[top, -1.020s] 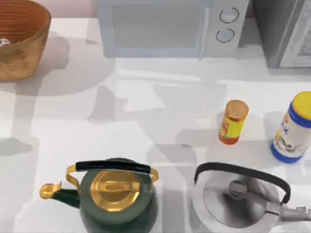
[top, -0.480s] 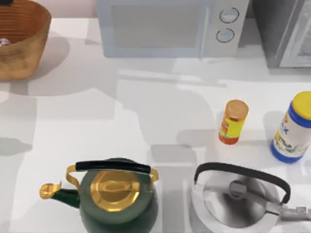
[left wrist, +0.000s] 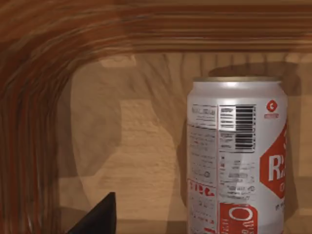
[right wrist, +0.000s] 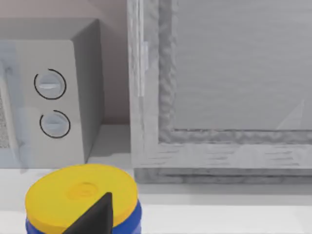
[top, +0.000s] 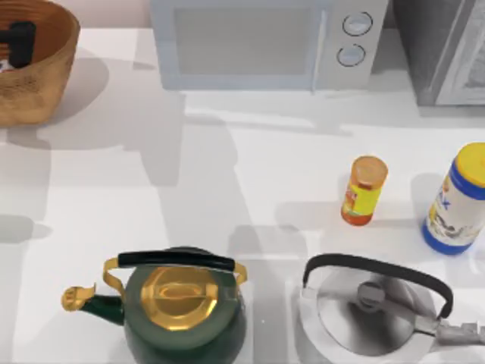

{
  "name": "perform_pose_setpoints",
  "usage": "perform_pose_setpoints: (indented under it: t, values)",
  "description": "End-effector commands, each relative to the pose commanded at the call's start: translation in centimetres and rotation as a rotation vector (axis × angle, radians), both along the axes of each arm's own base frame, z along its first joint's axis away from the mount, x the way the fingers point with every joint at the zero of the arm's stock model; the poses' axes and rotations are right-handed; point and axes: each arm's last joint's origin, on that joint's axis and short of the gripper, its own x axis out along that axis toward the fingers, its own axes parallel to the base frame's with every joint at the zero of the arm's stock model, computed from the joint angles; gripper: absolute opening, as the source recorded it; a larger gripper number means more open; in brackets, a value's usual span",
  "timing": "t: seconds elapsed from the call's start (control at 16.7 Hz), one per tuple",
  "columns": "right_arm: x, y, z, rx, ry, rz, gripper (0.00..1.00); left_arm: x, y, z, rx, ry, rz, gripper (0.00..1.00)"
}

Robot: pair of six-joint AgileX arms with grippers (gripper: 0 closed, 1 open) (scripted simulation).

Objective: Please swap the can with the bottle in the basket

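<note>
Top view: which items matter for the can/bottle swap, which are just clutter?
Job:
can
basket
orange bottle
left hand, inside the basket

Clutter:
microwave
green kettle
steel kettle
blue tub

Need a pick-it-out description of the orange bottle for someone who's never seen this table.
Start at the microwave at the table's back edge. In front of its dials, right of centre, stands the orange bottle, just behind the silver kettle. It is small, with an orange cap and a yellow label, unlike the bigger blue, yellow-lidded container to its right.
</note>
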Motion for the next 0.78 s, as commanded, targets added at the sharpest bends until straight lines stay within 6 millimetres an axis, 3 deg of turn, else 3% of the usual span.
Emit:
perform_pose_setpoints:
  t: [0.3,0.66,0.78]
  values:
    - [0.0,0.0,0.0,0.000,0.000,0.000,1.00,0.1,-0.3,-0.2,0.000,0.000,-0.005,1.00]
    - [0.0,0.0,0.0,0.000,0.000,0.000,1.00,1.7,-0.3,-5.2,0.000,0.000,0.000,1.00]
    - [0.0,0.0,0.0,0.000,0.000,0.000,1.00,1.8,-0.3,-5.7,0.000,0.000,0.000,1.00]
